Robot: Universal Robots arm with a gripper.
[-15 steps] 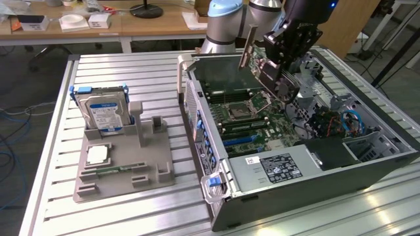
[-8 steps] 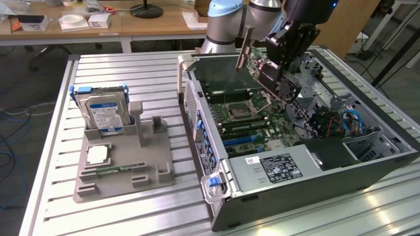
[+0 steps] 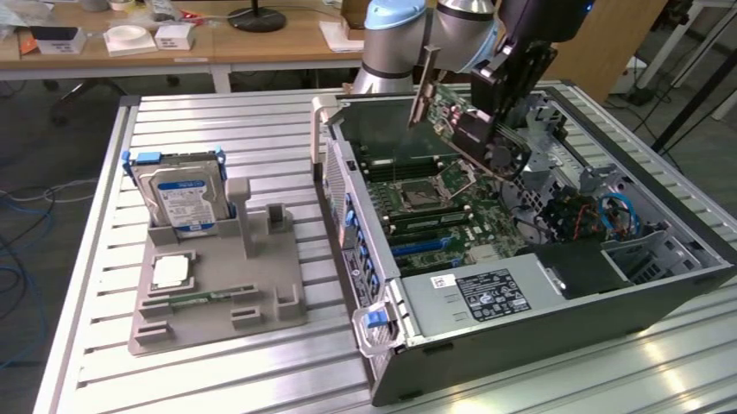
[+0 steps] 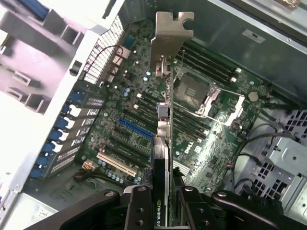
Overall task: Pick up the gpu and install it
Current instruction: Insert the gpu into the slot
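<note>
I have the gripper [image 4: 165, 211] clamped on the gpu [image 4: 169, 72], which hangs tilted, bracket end high, over the open case [image 3: 541, 332]. Its lower edge sits clear above the motherboard [image 4: 139, 127] slots.

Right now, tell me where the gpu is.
The gpu is gripped in the hand and hangs tilted above the motherboard inside the open computer case, on the exterior view's right.
</note>
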